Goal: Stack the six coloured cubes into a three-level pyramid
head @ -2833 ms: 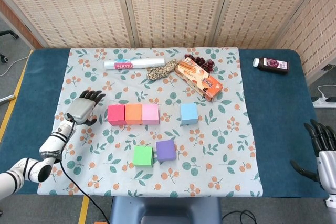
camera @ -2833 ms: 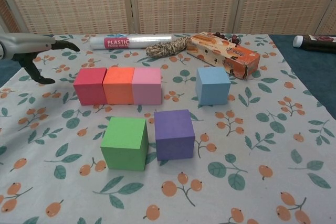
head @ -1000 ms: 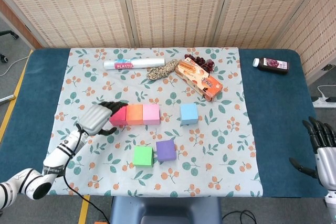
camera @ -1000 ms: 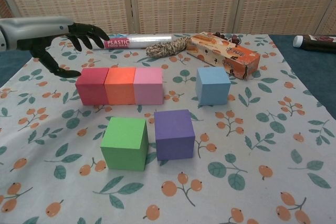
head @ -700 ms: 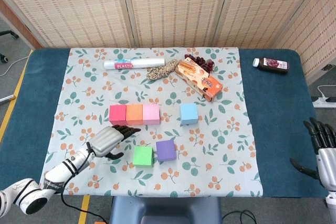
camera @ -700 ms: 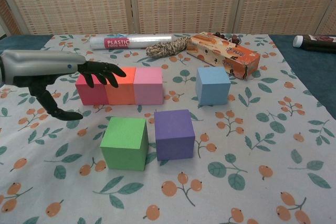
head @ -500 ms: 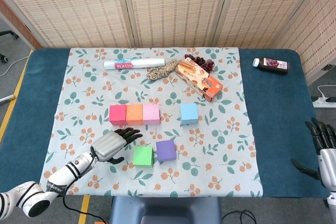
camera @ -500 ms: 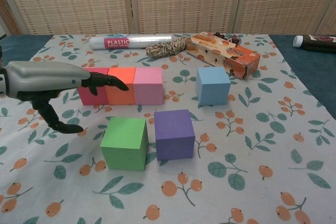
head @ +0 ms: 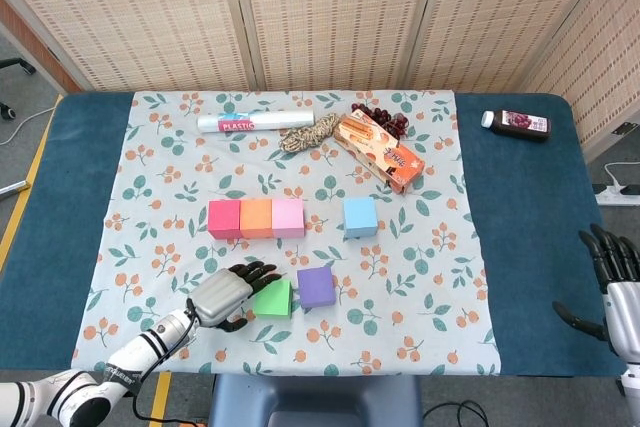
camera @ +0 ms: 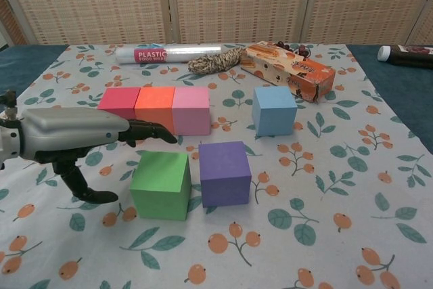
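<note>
The left hand (camera: 64,141) hangs low at the near left of the flowered cloth (head: 180,162), its fingers (camera: 150,132) spread and holding nothing, its thumb hooked down toward the cloth. Six cubes lie on the cloth, none stacked. Just past the fingertips, three stand side by side, touching, in a row: a red cube (camera: 119,105), an orange cube (camera: 155,106) and a pink cube (camera: 190,109). Right under and beside the fingertips sits the green cube (camera: 161,184), matte with sharp edges; from the head view the fingers overlap its left side, but I cannot tell whether they touch it. Just right of it, a small gap apart, is the purple cube (camera: 224,172), and further from the fingers, beyond and to the right, stands the light blue cube (camera: 275,109) alone. Along the far edge lie one clear roll labelled "PLASTIC FOOD WRAP" (camera: 169,53), one coil of twine (camera: 214,61), one orange box (camera: 289,69) with print too small to read, and dark grapes (head: 382,119) behind it. One dark bottle (head: 517,124) lies on the blue table (head: 520,217) to the far right. The right hand (head: 615,282) rests at the near right edge, fingers apart, empty.
</note>
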Controlling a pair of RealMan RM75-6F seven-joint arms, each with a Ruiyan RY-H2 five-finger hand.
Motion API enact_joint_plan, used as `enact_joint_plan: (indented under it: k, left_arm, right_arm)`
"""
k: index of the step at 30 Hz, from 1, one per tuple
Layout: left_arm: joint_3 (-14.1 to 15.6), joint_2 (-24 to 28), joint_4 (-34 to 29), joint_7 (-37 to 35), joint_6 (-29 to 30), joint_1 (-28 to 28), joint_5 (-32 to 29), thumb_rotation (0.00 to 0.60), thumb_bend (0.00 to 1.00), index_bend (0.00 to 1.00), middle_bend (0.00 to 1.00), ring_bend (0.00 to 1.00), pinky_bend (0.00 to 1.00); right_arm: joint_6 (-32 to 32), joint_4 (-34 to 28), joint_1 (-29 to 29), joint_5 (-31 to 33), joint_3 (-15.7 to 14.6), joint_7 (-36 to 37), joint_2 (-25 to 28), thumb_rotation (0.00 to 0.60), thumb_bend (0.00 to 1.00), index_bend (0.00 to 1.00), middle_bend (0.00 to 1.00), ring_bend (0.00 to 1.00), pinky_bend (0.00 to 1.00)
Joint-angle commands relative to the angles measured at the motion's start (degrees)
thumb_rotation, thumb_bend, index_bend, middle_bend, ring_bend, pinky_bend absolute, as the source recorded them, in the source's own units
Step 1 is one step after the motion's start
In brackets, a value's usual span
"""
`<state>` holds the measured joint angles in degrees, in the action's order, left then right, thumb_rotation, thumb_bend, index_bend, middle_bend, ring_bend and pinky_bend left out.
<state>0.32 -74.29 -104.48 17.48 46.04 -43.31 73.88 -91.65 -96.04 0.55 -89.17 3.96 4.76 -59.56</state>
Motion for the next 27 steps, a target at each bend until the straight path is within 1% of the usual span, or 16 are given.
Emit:
enact_joint_plan:
  k: [1, 8, 13, 21, 24, 27]
  left_arm:
    - [-0.26, -1.24, 0.29, 1.07, 0.58, 0.03, -1.22, 0.600, 0.33, 0.00, 0.00, 0.00, 0.20]
    - [-0.54, -3.76, 0.50, 2.95, 2.12, 0.13, -2.23, 0.600, 0.33, 0.00, 0.00, 0.00, 0.20]
    - [-0.85, -6.12, 2.03, 5.37, 3.64, 0.08, -2.89, 0.600, 0.33, 0.00, 0.00, 0.00, 0.21]
    - [-0.72, -8.72, 3.80, 7.95, 4.25, -0.23, -4.24, 0.600, 0.33, 0.00, 0.00, 0.01, 0.22]
    - [-0.87, -9.67, 4.19, 7.91, 5.30, 0.14, -4.12, 0.600, 0.32, 0.01, 0.03, 0.07, 0.24]
    - [-0.90, -10.06, 4.35, 7.28, 5.31, 0.24, -4.16, 0.600, 0.32, 0.07, 0.11, 0.18, 0.28]
  right_arm:
    - [0.00, -0.01, 0.03, 0.01, -0.04, 0.04, 0.02, 0.600, 0.00, 0.00, 0.00, 0.00, 0.00]
    - [-0.17, 0.31, 0.22, 0.14, -0.13, 0.37, -0.10, 0.600, 0.00, 0.00, 0.00, 0.00, 0.00]
    - [-0.31, 0.57, 0.32, 0.13, -0.16, 0.67, -0.09, 0.600, 0.00, 0.00, 0.00, 0.00, 0.00]
    - [-0.37, 1.07, 0.47, 0.40, -0.15, 1.34, -0.11, 0.600, 0.00, 0.00, 0.00, 0.00, 0.00]
    - [-0.26, 1.25, 0.45, 0.50, -0.14, 1.48, -0.17, 0.600, 0.00, 0.00, 0.00, 0.00, 0.00]
    - [-0.28, 1.31, 0.46, 0.51, -0.13, 1.53, -0.18, 0.600, 0.00, 0.00, 0.00, 0.00, 0.00]
